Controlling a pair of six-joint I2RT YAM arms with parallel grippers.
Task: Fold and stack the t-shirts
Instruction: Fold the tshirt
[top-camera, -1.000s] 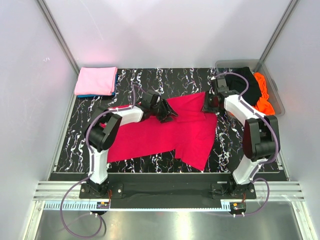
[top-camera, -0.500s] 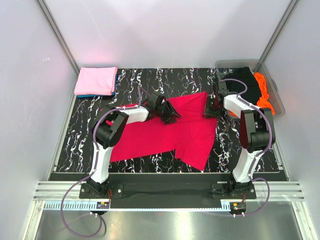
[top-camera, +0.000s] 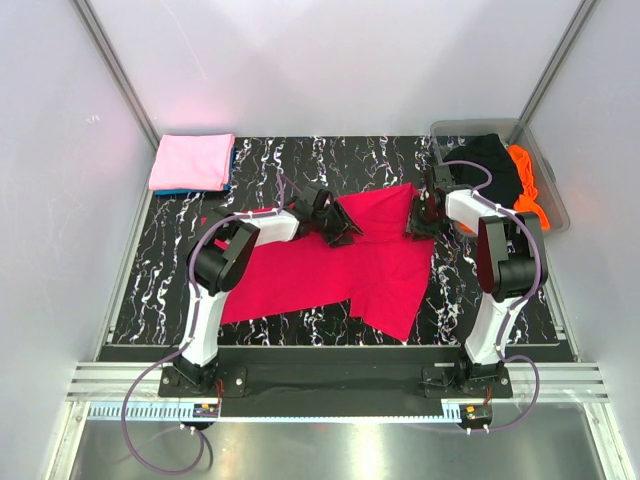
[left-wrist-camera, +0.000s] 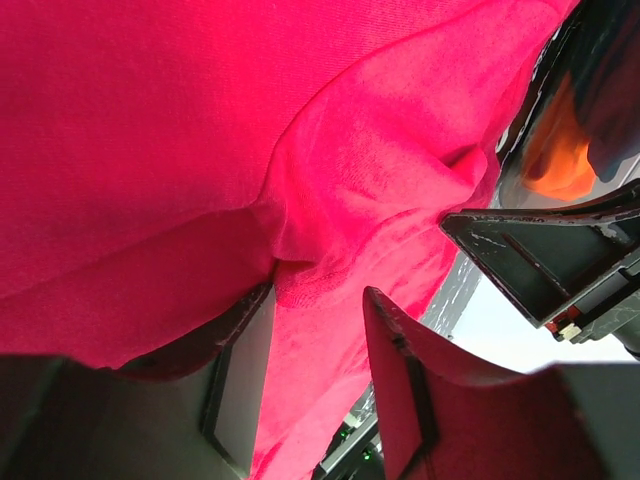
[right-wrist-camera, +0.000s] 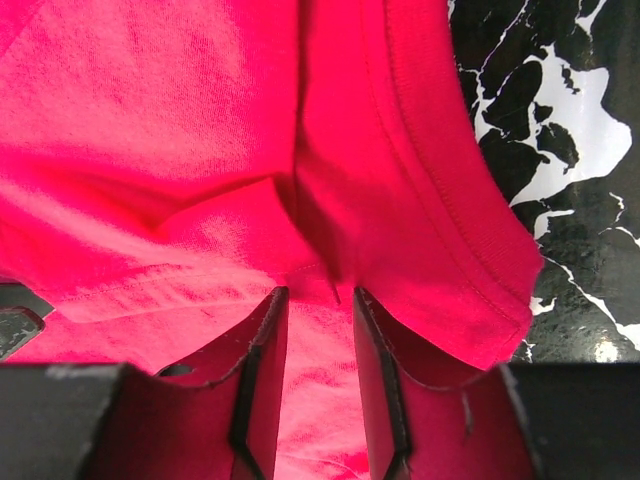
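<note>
The crimson t-shirt (top-camera: 370, 265) is spread out on the marbled black table (top-camera: 300, 160), mostly flat but lopsided. Its far right corner sits just beside the clear plastic bin (top-camera: 470, 127), on the bin's left, and the rest runs away from the bin toward the arm bases and the left side of the table. The edge nearest the bin's level is bunched into a couple of ridges where the two arms meet it. The right gripper (right-wrist-camera: 319, 292) is the one closer to the bin, right at the shirt's hemmed corner. Its fingers (right-wrist-camera: 258, 400) are spread a little; a raised crease of cloth runs up to the gap, and the fabric between them looks loose rather than squeezed. The left gripper (left-wrist-camera: 320, 292) is further from the bin on that same edge, jaws partway apart with a fold of red cloth in the gap and draped over one finger (honestly can't tell from the wrist view if that's a real pinch or the cloth is just lying there). Inside the bin there's a black t-shirt (top-camera: 490, 165) and a bright orange t-shirt (top-camera: 528, 195), both crumpled, the orange one on the side away from the red shirt. Way across the table from the bin, in the far left corner, a light pink t-shirt (top-camera: 192, 160) is folded neatly on top of a blue t-shirt (top-camera: 176, 191), which only shows a thin edge.
</note>
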